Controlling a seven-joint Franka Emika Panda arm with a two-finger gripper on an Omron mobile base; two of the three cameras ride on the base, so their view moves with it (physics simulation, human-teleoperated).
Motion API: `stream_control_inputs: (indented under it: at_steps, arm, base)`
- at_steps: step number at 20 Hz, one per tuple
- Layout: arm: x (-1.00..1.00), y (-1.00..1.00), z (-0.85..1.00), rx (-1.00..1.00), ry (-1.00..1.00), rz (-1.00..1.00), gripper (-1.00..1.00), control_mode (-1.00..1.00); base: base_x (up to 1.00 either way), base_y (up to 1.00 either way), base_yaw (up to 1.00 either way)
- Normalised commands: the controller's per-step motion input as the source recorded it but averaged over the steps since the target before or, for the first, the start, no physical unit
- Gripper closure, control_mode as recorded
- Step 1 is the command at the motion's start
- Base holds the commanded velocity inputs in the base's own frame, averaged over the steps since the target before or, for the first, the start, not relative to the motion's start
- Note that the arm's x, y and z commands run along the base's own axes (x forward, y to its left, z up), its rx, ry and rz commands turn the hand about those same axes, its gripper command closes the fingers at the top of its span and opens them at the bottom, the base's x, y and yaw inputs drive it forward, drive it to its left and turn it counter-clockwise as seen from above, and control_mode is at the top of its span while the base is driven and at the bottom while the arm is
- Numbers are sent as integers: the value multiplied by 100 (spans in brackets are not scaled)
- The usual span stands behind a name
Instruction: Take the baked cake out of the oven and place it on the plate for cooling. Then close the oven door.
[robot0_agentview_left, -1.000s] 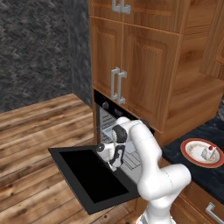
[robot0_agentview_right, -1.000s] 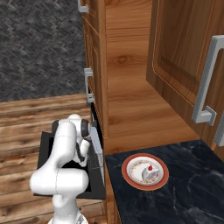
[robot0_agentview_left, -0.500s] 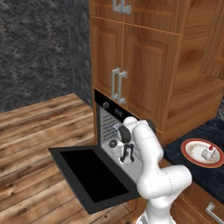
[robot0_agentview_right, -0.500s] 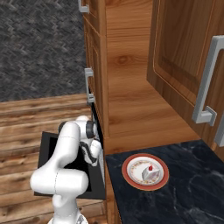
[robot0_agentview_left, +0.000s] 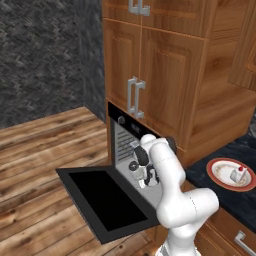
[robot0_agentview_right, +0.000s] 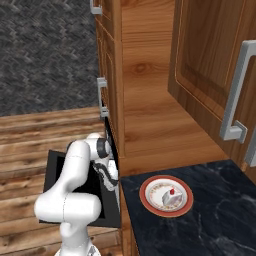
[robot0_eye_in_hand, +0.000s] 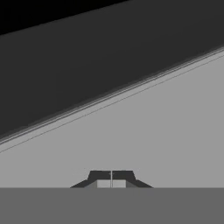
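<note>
The cake (robot0_agentview_right: 171, 196), a small white wedge with a red dot, sits on the round red-rimmed plate (robot0_agentview_right: 150, 201) on the dark marbled counter (robot0_agentview_right: 220, 210), so what remains is closing the oven door (robot0_agentview_left: 107, 202), a flat black panel lying open. The gripper (robot0_eye_in_hand: 111, 177) has its jaws pressed together, holding nothing, low at the oven (robot0_agentview_left: 122, 137) mouth over the smooth grey tray (robot0_eye_in_hand: 166, 131). Swinging up from there, the arm could catch on the wire racks or slip off the glossy door
</note>
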Motion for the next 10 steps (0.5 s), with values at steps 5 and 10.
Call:
stream_control_inputs:
  at_steps: [5, 10]
  arm:
    - [-46, 30, 10, -9, -53, -2, 100, -100]
    - [-53, 63, 11, -25, -72, -4, 100, -100]
  base:
    - [0, 0, 0]
    - [0, 0, 0]
